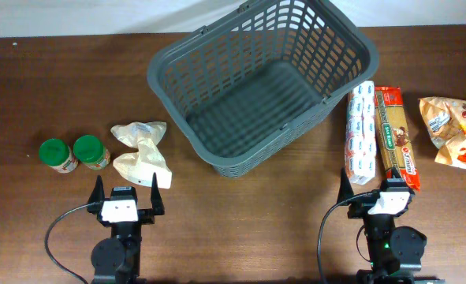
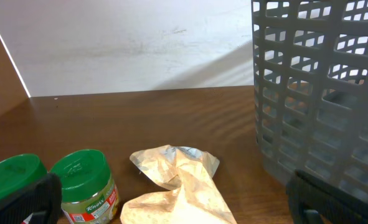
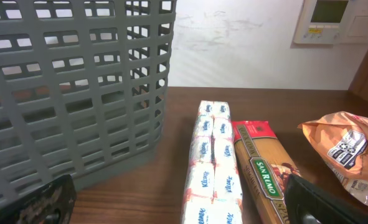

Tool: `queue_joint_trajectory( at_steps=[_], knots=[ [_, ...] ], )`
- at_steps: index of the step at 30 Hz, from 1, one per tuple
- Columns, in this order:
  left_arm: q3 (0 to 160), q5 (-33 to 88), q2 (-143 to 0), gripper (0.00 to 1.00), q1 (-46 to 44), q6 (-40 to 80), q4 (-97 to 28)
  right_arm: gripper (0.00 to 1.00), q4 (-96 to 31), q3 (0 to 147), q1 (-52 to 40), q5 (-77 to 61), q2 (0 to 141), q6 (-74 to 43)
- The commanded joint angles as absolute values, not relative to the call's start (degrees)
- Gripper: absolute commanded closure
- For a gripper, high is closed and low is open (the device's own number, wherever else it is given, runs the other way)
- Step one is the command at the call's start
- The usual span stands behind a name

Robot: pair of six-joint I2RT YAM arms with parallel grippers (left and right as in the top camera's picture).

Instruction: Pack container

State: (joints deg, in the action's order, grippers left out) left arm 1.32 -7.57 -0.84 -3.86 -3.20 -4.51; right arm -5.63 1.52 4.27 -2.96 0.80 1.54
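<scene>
the basket [image 1: 252,102] stands empty in the far middle of the table [image 1: 43,79], so nothing is packed. jars [image 1: 91,151], pouch [image 1: 142,154], tissues [image 1: 360,134], pasta [image 1: 394,134] and snacks [image 1: 457,130] wait outside. left gripper [image 1: 127,189] and right gripper [image 1: 372,189] stand spread, empty.

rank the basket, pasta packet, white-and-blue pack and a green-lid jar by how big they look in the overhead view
1. basket, by far the largest
2. pasta packet and white-and-blue pack, too alike to separate
3. green-lid jar, smallest
</scene>
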Motion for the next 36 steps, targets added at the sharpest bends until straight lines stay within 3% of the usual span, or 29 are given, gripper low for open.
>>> queue_joint_trajectory(
  at_steps=[1, 23, 32, 36],
  knots=[
    [0.8, -7.8, -0.3, 0.01, -4.1, -3.5, -4.3, 0.01, -5.5, 1.0, 3.8, -2.5, 0.2, 1.4],
    [0.8, -7.2, -0.3, 0.01, -4.1, -3.4, -4.3, 0.01, -5.5, 0.9, 3.8, -2.5, 0.2, 1.4],
    [0.8, 3.8, -0.5, 0.01, -4.1, -3.4, -4.9, 0.01, -5.5, 0.9, 3.8, -2.5, 0.2, 1.4],
    [1.0, 12.3, -0.6, 0.01, -4.1, 1.9, -4.5, 0.01, -5.3, 1.0, 3.8, -5.2, 0.2, -2.8]
  ],
)
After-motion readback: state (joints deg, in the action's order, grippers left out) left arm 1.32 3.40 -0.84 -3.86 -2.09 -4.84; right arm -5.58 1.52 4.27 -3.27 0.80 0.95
